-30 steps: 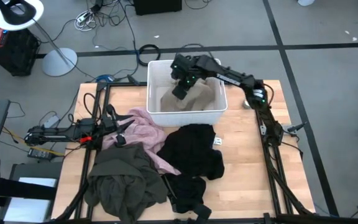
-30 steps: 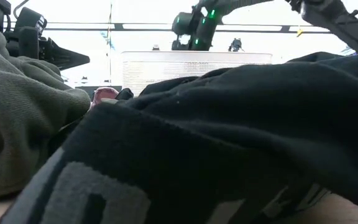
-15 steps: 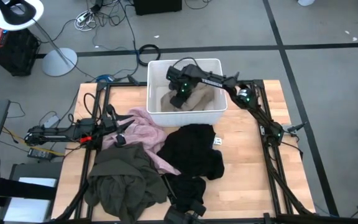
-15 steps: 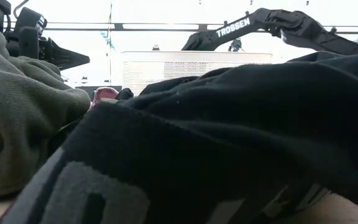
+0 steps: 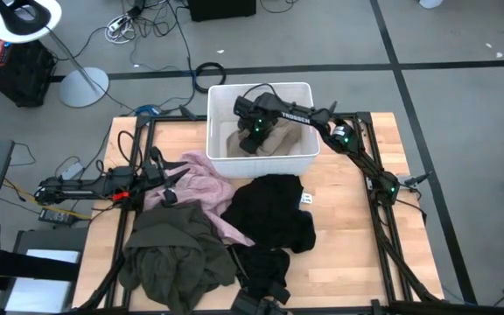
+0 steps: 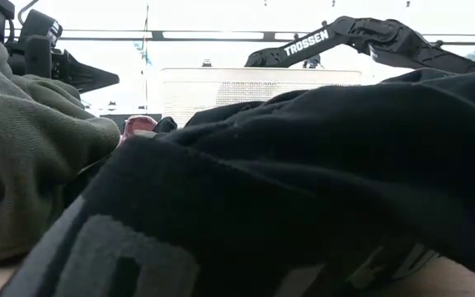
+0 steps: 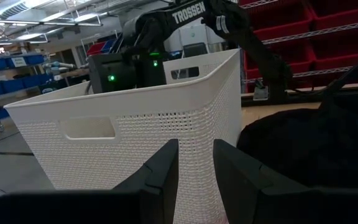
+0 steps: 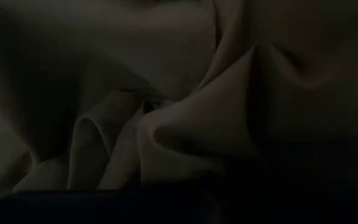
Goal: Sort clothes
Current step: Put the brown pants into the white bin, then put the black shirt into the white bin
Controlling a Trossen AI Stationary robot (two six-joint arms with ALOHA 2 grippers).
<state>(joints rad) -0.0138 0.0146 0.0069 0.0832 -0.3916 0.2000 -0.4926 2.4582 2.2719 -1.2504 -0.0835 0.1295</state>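
Right tool [image 5: 250, 140] reaches down inside the white bin [image 5: 221, 162], directly over the beige-tan garment [image 5: 278, 140] lying there; whether it is open or closed cannot be told. Left tool [image 5: 171, 179], fingers slightly parted and holding nothing, hangs above the bench [image 5: 348, 254] beside the pink garment [image 5: 201, 188]. Olive-green garment [image 5: 169, 249] and black garments [image 5: 269, 210] lie in front of the bin.
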